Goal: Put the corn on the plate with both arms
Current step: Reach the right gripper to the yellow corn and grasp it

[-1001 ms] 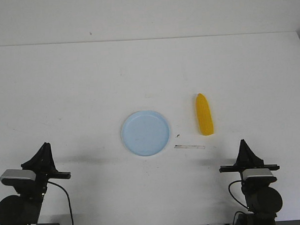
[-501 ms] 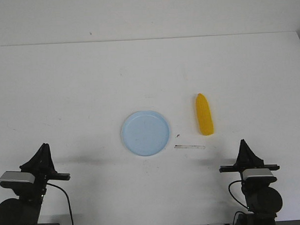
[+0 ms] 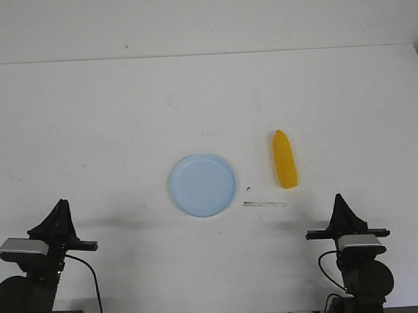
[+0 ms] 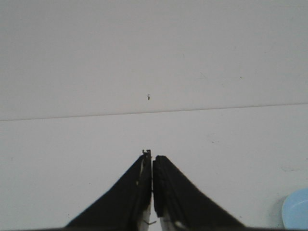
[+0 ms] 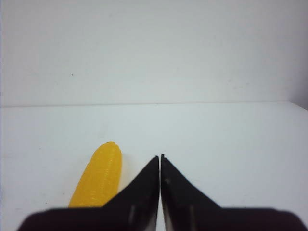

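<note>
While the corn [image 3: 285, 168] lies untouched on the table [image 3: 125, 118] right of centre, just beside the bare plate [image 3: 203, 185], both left gripper [image 4: 152, 161] and right gripper [image 5: 160, 161] sit clenched, holding nothing, near the front corners, so pickup and placement remain.

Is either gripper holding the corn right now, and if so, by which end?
Nothing is held. The left gripper and right gripper are both shut on nothing, back near the table's front edge. The corn lies untouched beside the plate.
</note>
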You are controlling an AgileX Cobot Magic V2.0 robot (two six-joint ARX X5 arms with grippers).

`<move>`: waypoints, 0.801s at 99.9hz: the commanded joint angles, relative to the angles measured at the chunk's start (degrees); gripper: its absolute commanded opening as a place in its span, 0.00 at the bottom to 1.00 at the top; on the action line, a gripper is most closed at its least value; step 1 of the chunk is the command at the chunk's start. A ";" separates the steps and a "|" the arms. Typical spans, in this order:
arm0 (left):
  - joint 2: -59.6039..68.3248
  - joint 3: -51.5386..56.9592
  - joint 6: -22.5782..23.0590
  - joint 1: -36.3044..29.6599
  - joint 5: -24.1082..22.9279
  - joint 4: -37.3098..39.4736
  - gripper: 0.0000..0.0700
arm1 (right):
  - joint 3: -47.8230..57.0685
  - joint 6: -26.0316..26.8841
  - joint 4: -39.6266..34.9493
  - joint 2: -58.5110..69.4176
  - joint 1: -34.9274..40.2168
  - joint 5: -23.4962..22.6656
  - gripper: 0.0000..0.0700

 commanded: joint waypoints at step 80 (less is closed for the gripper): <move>-0.13 0.26 0.79 0.09 0.02 0.70 0.00 | 25.29 -1.42 -1.64 36.92 7.30 1.44 0.00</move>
